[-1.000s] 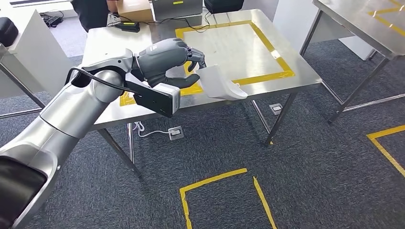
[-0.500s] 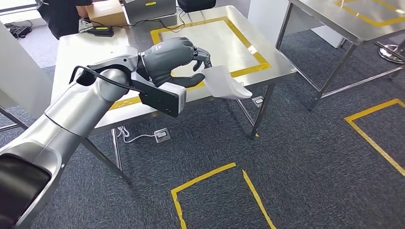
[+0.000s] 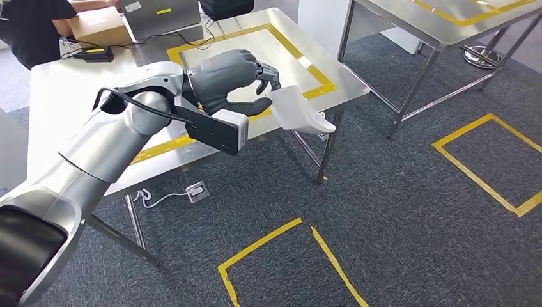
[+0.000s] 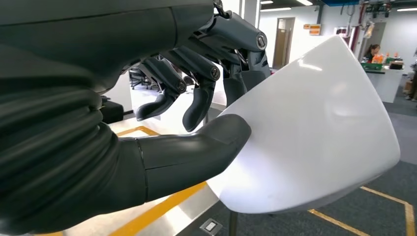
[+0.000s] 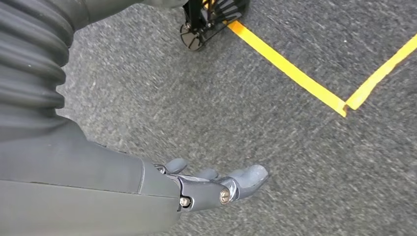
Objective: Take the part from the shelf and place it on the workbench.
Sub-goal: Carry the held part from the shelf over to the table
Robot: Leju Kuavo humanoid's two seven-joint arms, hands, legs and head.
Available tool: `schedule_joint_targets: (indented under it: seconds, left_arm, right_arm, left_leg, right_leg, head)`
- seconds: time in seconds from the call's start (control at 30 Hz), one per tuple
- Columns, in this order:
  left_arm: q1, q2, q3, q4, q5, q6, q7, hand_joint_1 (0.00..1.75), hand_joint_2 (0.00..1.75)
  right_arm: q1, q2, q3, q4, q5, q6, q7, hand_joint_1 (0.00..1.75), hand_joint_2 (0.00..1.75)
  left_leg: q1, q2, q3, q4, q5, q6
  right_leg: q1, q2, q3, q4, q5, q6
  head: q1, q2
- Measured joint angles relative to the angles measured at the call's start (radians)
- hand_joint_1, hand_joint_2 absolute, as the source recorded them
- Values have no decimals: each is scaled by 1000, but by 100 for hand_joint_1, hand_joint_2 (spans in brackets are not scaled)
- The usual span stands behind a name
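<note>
- Carpet: dark grey, marked with yellow tape outlines; a white socket box with its cable lies under the worktop.
- Worktop: steel, on thin legs, with a yellow tape rectangle on its top. A second steel table stands well apart, to the right.
- Person: dark sleeve, at the worktop's far edge, beside a cardboard box and a grey case.
- Left arm: silver, reaches forward over the worktop's near edge.
- Left hand: pinches the part between thumb and fingers; in the left wrist view the thumb presses flat on its face and the fingers curl over its top edge.
- Part: white, smooth, scoop-shaped; held in the air at the worktop's near right edge, partly over the carpet, not resting on the steel.
- Right hand: hangs above the carpet, holds nothing, fingers loosely extended and a little apart.
</note>
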Motion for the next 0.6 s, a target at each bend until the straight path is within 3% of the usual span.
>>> schedule_joint_targets:
  seconds: [0.07, 0.13, 0.2, 0.23, 0.27, 0.33, 0.4, 0.5, 0.53, 0.6]
  left_arm:
    - [-5, -1, 0, 0, 0, 0, 2, 175, 175]
    - [-10, -2, 0, 1, -1, 0, 3, 175, 175]
    - [-10, -2, -1, 4, -1, 0, 3, 175, 175]
    - [-9, -3, -1, 6, -1, -1, 3, 175, 175]
    - [-9, -3, -1, 7, -2, -1, 3, 175, 175]
    - [-9, -4, -1, 8, -2, -1, 3, 175, 175]
    - [-10, -5, -2, 9, -2, -1, 3, 175, 175]
    - [-11, -6, -3, 9, -3, -1, 3, 175, 175]
    - [-12, -6, -3, 9, -3, 0, 3, 175, 175]
    - [-12, -5, -3, 9, -2, 0, 3, 175, 175]
  right_arm:
    - [-1, 2, 0, 0, 1, -8, -1, 0, 175]
    - [-4, 2, 0, 0, 3, -14, -3, 0, 175]
    - [-4, 2, 0, 0, 3, -19, -6, 0, 175]
    - [-2, 2, 0, 0, 3, -21, -7, 0, 175]
    - [-1, 2, 0, 0, 3, -22, -9, 0, 175]
    - [1, 2, 0, 0, 3, -22, -10, 0, 175]
    - [0, 2, 0, 0, 3, -23, -11, 0, 175]
    - [-2, 3, 0, 0, 4, -23, -11, 0, 175]
    - [-1, 3, 0, 0, 4, -23, -12, 0, 175]
    - [-1, 3, 0, 0, 4, -23, -12, 0, 175]
  left_leg:
    - [2, 9, 23, -4, -8, 14]
    - [0, 15, 36, -5, -20, 22]
    - [-1, 19, 51, -5, -35, 23]
    - [-1, 20, 61, -4, -43, 22]
    - [-1, 22, 73, -4, -53, 20]
    - [-2, 27, 99, -2, -77, 14]
    - [-6, 30, 112, -4, -99, 5]
    - [-9, 30, 122, 8, -102, -13]
    - [-8, 29, 112, 37, -93, -20]
    - [-5, 29, 48, 136, -93, -29]
  right_leg:
    - [3, -33, -28, 54, -14, 4]
    - [7, -62, -104, 166, -53, 8]
    - [9, -67, -182, 258, -81, 9]
    - [9, -67, -198, 257, -75, 9]
    - [10, -68, -197, 223, -53, 8]
    - [12, -76, -157, 83, 42, 1]
    - [17, -84, -124, -11, 103, -9]
    - [17, -78, -109, -24, 101, -28]
    - [15, -76, -101, -26, 96, -36]
    - [13, -73, -83, -27, 83, -47]
  head:
    - [1, 0]
    - [3, 0]
    - [3, 0]
    - [3, 0]
    - [3, 0]
    - [3, 0]
    - [3, 0]
    - [2, 0]
    - [2, 0]
    - [1, 0]
